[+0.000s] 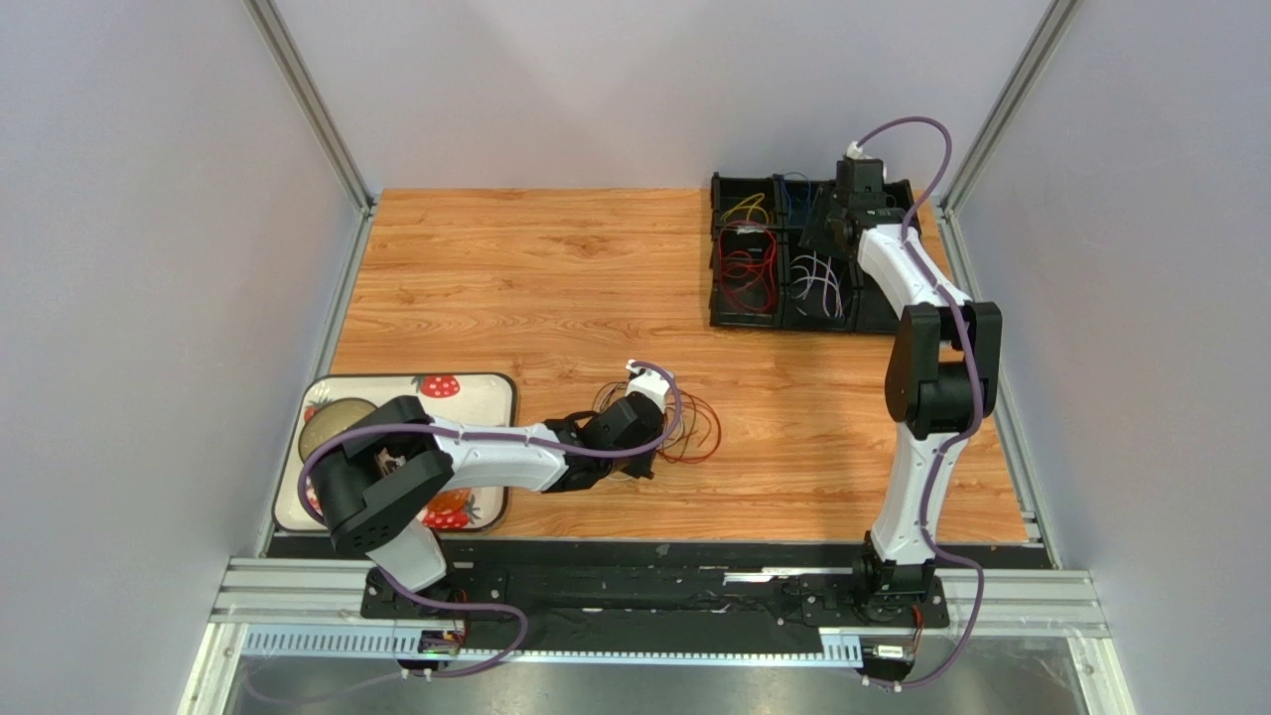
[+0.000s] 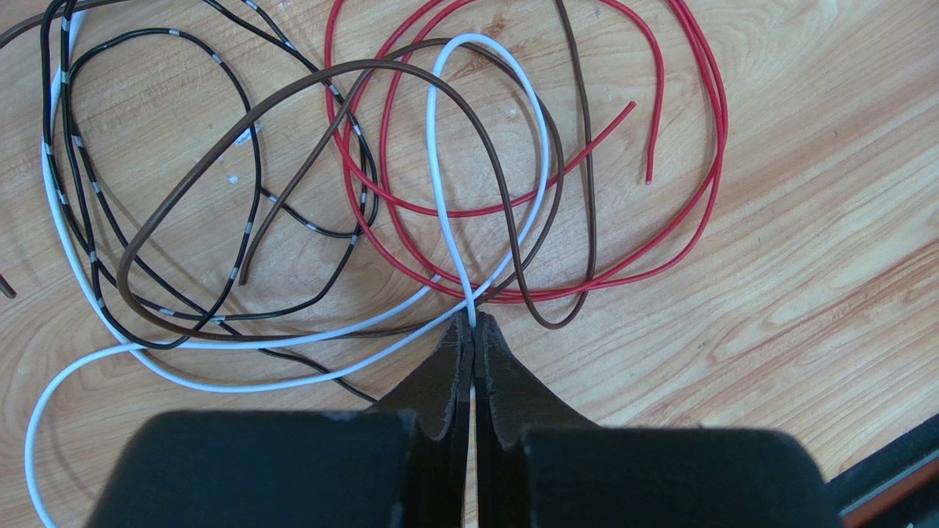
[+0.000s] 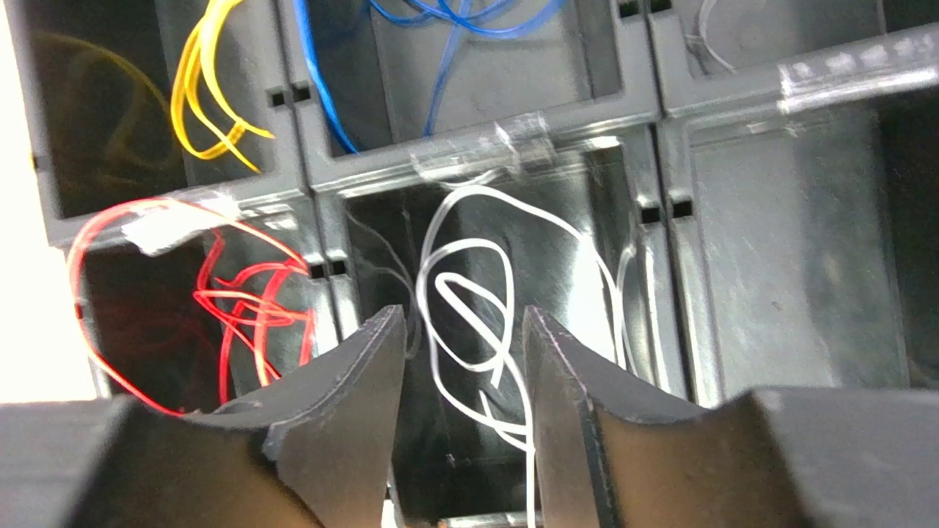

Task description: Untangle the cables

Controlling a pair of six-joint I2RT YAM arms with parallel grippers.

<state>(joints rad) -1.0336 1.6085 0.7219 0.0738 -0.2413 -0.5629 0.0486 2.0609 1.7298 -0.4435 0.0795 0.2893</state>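
Observation:
A tangle of thin cables lies on the wooden table (image 1: 522, 283): a light blue cable (image 2: 435, 143), a red cable (image 2: 711, 121), a brown cable (image 2: 331, 75) and a black cable with white marks (image 2: 248, 209). My left gripper (image 2: 474, 321) is shut on the light blue cable at the near edge of the tangle; it shows in the top view (image 1: 645, 447). My right gripper (image 3: 463, 325) is open above the black bin tray (image 1: 739, 313), over a compartment with white cables (image 3: 474, 297). Red cables (image 3: 237, 308), yellow cables (image 3: 204, 94) and blue cables (image 3: 441, 44) lie in other compartments.
A strawberry-patterned tray (image 1: 478, 391) sits at the near left under the left arm. The bin tray stands at the far right by the wall. Grey walls enclose the table on three sides.

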